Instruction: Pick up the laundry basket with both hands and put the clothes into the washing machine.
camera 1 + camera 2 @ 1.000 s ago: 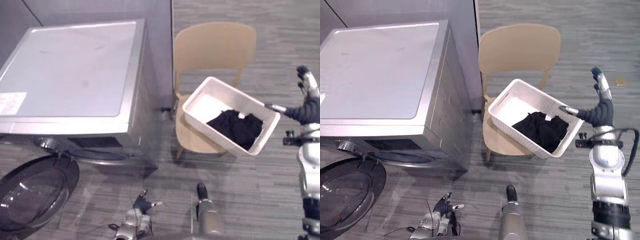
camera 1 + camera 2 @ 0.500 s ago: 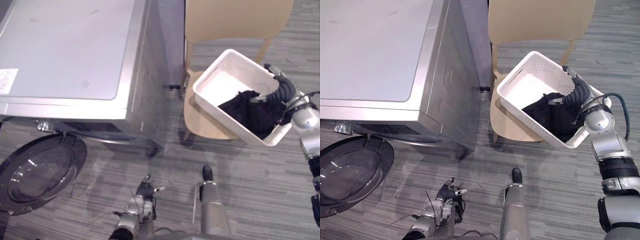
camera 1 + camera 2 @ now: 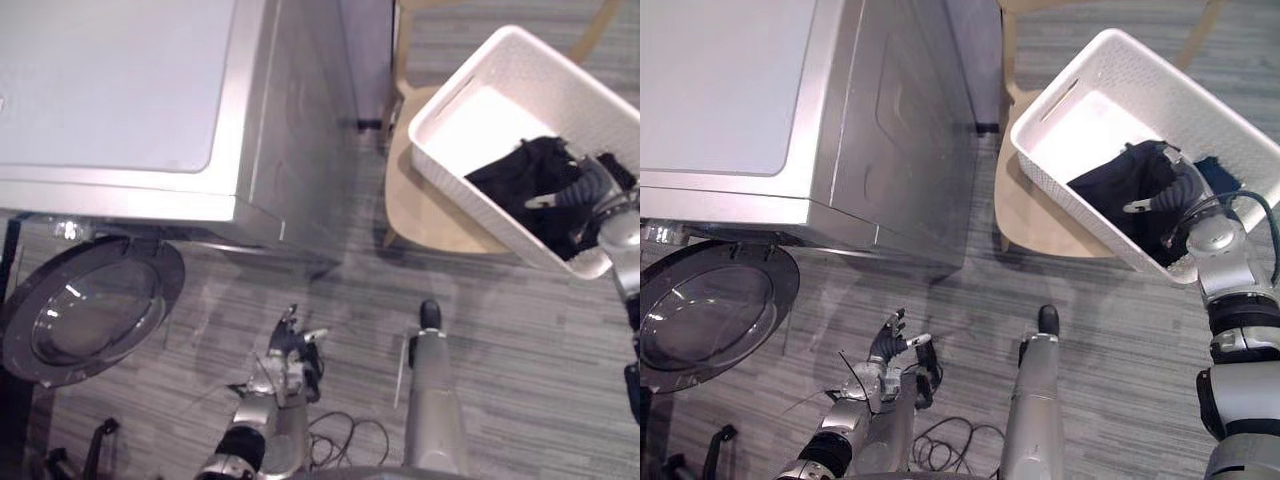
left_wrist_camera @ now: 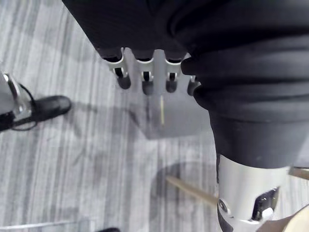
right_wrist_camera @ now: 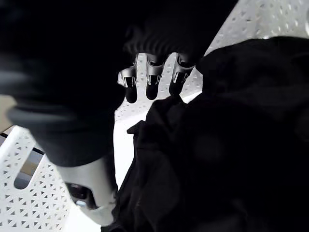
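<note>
The white laundry basket [image 3: 488,118] sits tilted on the seat of a tan wooden chair [image 3: 440,210]. Black clothes [image 3: 520,180] lie heaped in its right half. My right hand [image 3: 580,195] is inside the basket, over its near right rim. The fingers [image 5: 147,79] are relaxed and rest just above the black clothes [image 5: 217,145], with the thumb held apart. My left hand [image 3: 290,345] hangs low over the floor, well short of the basket, its fingers [image 4: 145,77] straight and holding nothing. The silver washing machine [image 3: 120,90] stands at the left.
The machine's round glass door [image 3: 90,310] is swung open toward me at the lower left. The chair stands close beside the machine's right side. Grey wood-grain floor [image 3: 520,360] stretches in front of both.
The camera has tipped down and closer. My right hand went from outside the basket's right rim down into the basket, onto the black clothes. The left hand stays low.
</note>
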You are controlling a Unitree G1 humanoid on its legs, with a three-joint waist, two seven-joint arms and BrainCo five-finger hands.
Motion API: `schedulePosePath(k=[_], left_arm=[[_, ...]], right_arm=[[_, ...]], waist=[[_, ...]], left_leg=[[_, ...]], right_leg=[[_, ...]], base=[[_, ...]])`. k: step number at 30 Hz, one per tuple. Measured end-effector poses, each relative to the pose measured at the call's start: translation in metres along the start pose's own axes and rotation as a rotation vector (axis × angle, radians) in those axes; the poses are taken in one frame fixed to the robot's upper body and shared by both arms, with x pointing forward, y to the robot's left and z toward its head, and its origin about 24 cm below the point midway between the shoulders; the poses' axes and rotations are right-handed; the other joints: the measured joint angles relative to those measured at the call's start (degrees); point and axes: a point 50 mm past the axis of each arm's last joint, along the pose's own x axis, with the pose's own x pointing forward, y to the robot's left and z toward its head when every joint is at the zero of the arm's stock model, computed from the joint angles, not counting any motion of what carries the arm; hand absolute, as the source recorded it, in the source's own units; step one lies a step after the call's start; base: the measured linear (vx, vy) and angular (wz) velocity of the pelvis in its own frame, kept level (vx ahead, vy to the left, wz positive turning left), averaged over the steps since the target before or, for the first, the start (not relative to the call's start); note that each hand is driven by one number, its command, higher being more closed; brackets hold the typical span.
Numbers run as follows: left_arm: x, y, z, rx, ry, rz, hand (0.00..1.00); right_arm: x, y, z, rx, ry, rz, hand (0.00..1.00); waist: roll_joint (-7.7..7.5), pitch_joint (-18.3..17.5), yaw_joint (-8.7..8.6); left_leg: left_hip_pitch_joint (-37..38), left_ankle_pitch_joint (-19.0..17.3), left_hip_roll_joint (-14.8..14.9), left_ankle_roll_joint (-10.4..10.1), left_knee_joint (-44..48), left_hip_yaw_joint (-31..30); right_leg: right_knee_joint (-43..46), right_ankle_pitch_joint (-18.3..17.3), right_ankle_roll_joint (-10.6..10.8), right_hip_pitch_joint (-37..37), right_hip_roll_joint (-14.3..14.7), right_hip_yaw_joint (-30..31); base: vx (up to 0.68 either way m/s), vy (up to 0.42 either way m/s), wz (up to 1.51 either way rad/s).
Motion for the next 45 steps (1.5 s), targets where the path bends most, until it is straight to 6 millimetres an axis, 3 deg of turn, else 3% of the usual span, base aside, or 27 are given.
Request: schedulePosePath(k=[5, 17, 18, 22, 28, 37, 38, 42, 45], left_arm=[[0.004, -0.001, 0.02, 0.009, -0.079, -0.004, 0.0], [0.005, 0.006, 0.052, -0.026, -0.207, 0.012, 0.0], [0.007, 0.009, 0.059, -0.026, -0.231, 0.018, 0.0], [0.008, 0.008, 0.08, -0.044, -0.311, 0.022, 0.0], [0.006, 0.006, 0.086, -0.079, -0.334, 0.036, 0.0], [0.007, -0.001, 0.083, -0.137, -0.32, 0.04, 0.0], [0.007, 0.001, 0.082, -0.144, -0.317, 0.054, 0.0], [0.007, 0.004, 0.07, -0.145, -0.27, 0.075, 0.0], [0.007, 0.008, 0.053, -0.145, -0.204, 0.095, 0.0]], right_arm=[[-0.001, -0.005, -0.008, 0.036, 0.036, -0.04, 0.0], [-0.012, -0.065, -0.012, 0.098, 0.029, -0.305, 0.0], [-0.013, -0.073, -0.009, 0.107, 0.015, -0.346, 1.0], [-0.02, -0.102, 0.003, 0.132, -0.041, -0.482, 1.0], [-0.019, -0.115, 0.013, 0.1, -0.039, -0.544, 1.0], [-0.008, -0.091, 0.019, 0.091, -0.044, -0.473, 1.0], [-0.006, -0.084, 0.018, 0.104, -0.03, -0.451, 1.0], [-0.004, -0.068, 0.012, 0.184, -0.011, -0.406, 1.0], [-0.006, -0.076, 0.032, 0.274, -0.11, -0.43, 1.0]], waist=[[0.21, 2.44, -0.04], [0.95, 5.39, 0.11], [0.97, 5.46, 0.11], [1.28, 7.77, 0.04], [1.4, 8.18, 0.17], [1.33, 8.21, 0.0], [1.18, 8.31, 0.14], [1.0, 8.4, 0.11], [0.5, 8.18, 0.07]], left_leg=[[-2.59, -0.04, -0.37, 0.01, 1.4, -0.23], [-11.69, -0.35, -2.35, 0.75, 7.48, -1.14], [-13.96, -0.52, -2.31, 1.06, 9.55, -1.73], [-18.97, -0.96, -2.17, 1.79, 13.86, -3.78], [-21.61, -0.97, -1.88, 1.85, 15.47, -4.85], [-20.39, 0.07, 0.44, -0.07, 14.49, -5.85], [-19.35, 0.05, 1.04, -0.08, 14.2, -5.95], [-12.88, -0.02, 2.16, -0.06, 11.08, -6.22], [-7.54, -0.04, 2.75, -0.16, 8.82, -6.12]], right_leg=[[3.0, -1.35, -0.06, -2.59, -0.36, 0.55], [9.88, -2.66, 0.09, -12.59, -2.09, 2.88], [11.1, -2.73, 0.03, -14.43, -2.13, 2.88], [15.18, -4.18, 0.07, -18.32, -2.36, 2.57], [17.99, -4.31, -0.04, -21.39, -2.11, 2.63], [17.05, -4.25, -0.23, -19.51, -0.77, 0.18], [16.09, -3.87, -1.32, -18.06, -0.31, -0.49], [12.1, -3.65, -1.66, -10.11, 0.07, -2.67], [8.7, -3.43, -1.33, -3.86, 0.76, -3.79]], base=[[-0.03, -0.041, 0.11], [0.03, -0.01, 0.15], [0.02, -0.011, 0.25], [-0.02, -0.027, 0.27], [0.0, -0.042, 0.08], [0.07, -0.034, -0.07], [0.11, -0.011, -0.19], [0.1, 0.017, -0.17], [0.1, 0.037, -0.15]])
